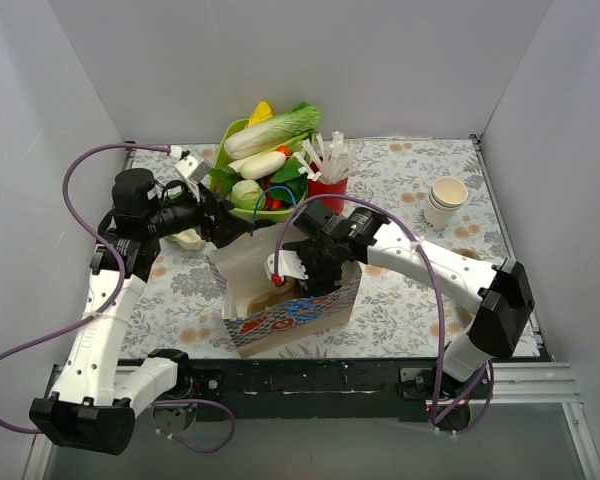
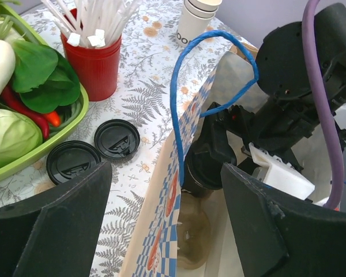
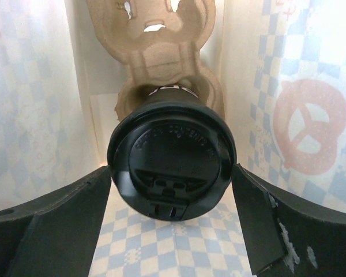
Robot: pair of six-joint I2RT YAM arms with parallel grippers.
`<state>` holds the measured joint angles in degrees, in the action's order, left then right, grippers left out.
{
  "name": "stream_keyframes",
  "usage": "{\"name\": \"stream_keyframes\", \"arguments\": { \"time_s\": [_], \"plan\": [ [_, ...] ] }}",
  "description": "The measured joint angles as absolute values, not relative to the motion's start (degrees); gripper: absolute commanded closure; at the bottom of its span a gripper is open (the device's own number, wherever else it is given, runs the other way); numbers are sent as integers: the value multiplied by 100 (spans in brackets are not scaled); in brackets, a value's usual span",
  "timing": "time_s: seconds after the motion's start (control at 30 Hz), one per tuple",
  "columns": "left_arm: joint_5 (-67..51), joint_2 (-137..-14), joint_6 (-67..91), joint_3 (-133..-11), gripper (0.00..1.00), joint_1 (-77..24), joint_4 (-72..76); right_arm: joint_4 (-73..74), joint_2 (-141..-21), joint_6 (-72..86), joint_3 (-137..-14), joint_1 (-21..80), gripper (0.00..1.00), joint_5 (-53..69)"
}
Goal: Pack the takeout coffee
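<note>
At the left we see the left claw (image 2: 164, 173) reaching in over the patterned wall of the paper bag (image 1: 290, 318), its jaws apart with the bag's rim and blue handle (image 2: 176, 98) between them. We judge that it is there to keep the mouth spread and steady. The bag stands at the middle of the bench (image 1: 410, 300), close to the near edge, where both arms can reach it. Inside it the takeout coffee (image 3: 172, 156) sits upright, lid up, in a well of the pulp carrier (image 3: 153, 52), which should stop it tipping. The right claw (image 3: 172, 172) reaches down from above with a finger on each side of the lid. We cannot tell whether they press it or stand just clear. Beyond the bag, two loose black lids (image 2: 72, 163) lie beside the green basket (image 2: 57, 138) of vegetables at the far edge. The red straw holder (image 2: 95, 66) comes next, and stacked white cups (image 1: 447, 200) stand toward the far right corner. A floral cloth covers the bench, and plain pale walls (image 1: 280, 60) close it on three sides.
</note>
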<state>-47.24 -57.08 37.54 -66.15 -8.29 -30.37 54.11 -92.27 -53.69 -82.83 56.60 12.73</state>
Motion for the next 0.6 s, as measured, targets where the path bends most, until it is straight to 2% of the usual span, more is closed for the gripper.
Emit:
{"name": "stream_keyframes", "arguments": {
  "time_s": [0.3, 0.6],
  "plan": [
    [-5181, -5640, 3358, -6740, 23, -829, -3518, 5439, -8735, -5306, -8283, 5660, 2, 1260],
    [-5398, -5642, 3133, -6707, 23, -829, -3535, 5721, -8735, -5019, -9262, 5669, 2, 1232]
  ]
}}
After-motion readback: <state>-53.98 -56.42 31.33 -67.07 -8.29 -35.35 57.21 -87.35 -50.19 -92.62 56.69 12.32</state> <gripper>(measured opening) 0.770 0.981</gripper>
